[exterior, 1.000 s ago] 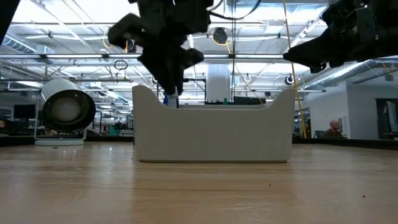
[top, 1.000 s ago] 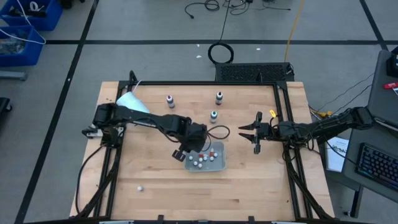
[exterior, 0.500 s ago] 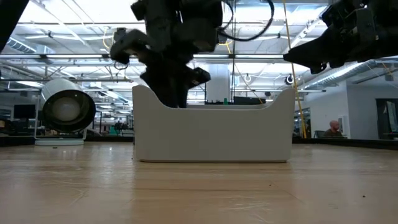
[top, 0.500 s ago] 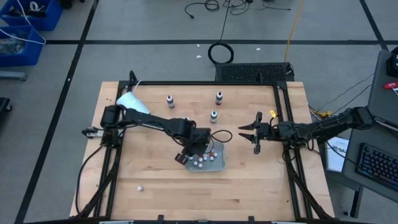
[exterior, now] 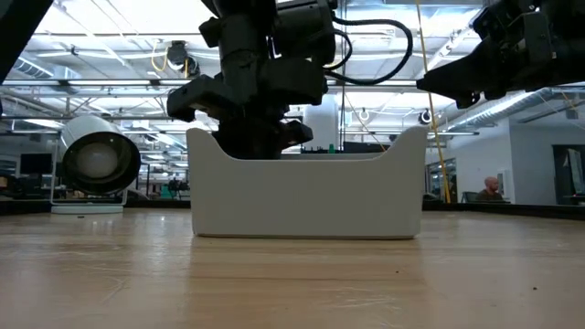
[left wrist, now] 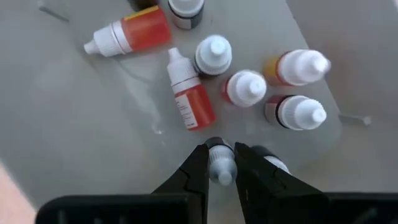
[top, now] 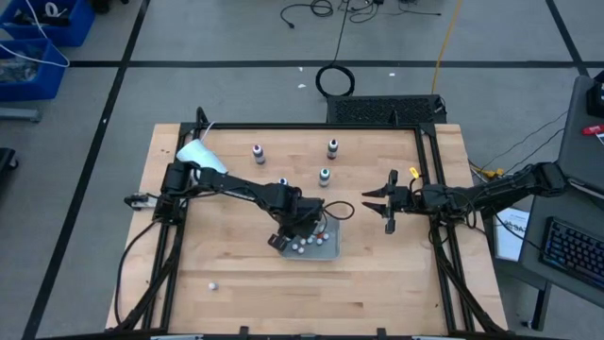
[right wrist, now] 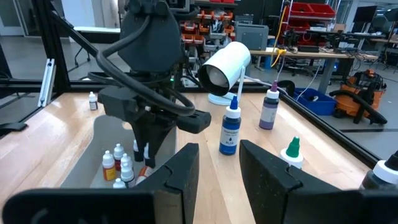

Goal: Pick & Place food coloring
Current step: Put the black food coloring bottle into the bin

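Observation:
My left gripper [top: 300, 233] reaches down into the pale tray [top: 329, 251] and is shut on a small bottle, of which only the white cap [left wrist: 219, 167] shows. Several more white-capped bottles fill the tray: upright ones [left wrist: 244, 87] and two lying red-orange ones [left wrist: 189, 92]. Four food coloring bottles stand upright on the table farther back [top: 258, 151] [top: 331, 147] [top: 324, 176]. My right gripper [top: 370, 202] is open and hovers to the right of the tray, touching nothing. My left gripper pinches the bottle's white cap [left wrist: 219, 176] between its two fingers [left wrist: 196, 169], coming from above and pointing down. The bottle stays upright under the fingers. Its body is hidden below the cap, so I cannot tell whether it stands on the tray floor.
A large white lamp stands on its base near the table's far left corner. One small white-capped bottle stands near the near left edge. In the low view the tray wall [exterior: 306, 196] hides the left fingertips. Bare wood lies along the near side.
My left gripper has moved down, from above the tray into it, carrying the small bottle with it and staying shut. In the low view its fingers have sunk behind the tray wall, and the tray has shifted a little sideways.

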Controlling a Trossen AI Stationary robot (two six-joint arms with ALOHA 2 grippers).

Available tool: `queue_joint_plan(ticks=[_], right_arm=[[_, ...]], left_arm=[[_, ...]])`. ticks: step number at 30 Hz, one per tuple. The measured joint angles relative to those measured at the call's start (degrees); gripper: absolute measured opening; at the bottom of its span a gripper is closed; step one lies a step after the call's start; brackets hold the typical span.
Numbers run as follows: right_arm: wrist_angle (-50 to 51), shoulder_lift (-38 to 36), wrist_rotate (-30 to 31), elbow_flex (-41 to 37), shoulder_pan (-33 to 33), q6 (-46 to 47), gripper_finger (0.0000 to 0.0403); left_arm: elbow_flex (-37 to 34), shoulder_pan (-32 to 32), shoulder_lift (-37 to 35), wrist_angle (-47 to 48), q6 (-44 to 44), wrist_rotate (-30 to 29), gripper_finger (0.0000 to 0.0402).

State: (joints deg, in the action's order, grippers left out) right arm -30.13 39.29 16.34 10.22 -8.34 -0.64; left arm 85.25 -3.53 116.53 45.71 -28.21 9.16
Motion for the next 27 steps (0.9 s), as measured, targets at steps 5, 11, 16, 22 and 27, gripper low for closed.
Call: queue_joint_plan(ticks=[5, 11, 16, 22, 27], right_arm=[[0.0, 0.0, 0.0, 0.0, 0.0, 0.0, 0.0105], [0.0, 0.0, 0.0, 0.0, 0.0, 0.0, 0.0105], [0.0, 0.0, 0.0, 0.0, 0.0, 0.0, 0.0105], [0.0, 0.0, 0.0, 0.0, 0.0, 0.0, 0.0105], [0.0, 0.0, 0.0, 0.0, 0.0, 0.0, 0.0105]], left_arm=[[0.0, 0.0, 0.0, 0.0, 1.0, 0.0, 0.0072], [0.0, 0.0, -0.1, 0.0, 4.7, -0.3, 0.0135], [0.4, 0.0, -0.1, 0.3, 6.3, -0.3, 0.0172], [1.6, -0.5, -0.2, 0.9, 7.7, -0.3, 0.0193], [2.4, -1.2, -0.8, 3.2, 8.6, -2.3, 0.0196]])
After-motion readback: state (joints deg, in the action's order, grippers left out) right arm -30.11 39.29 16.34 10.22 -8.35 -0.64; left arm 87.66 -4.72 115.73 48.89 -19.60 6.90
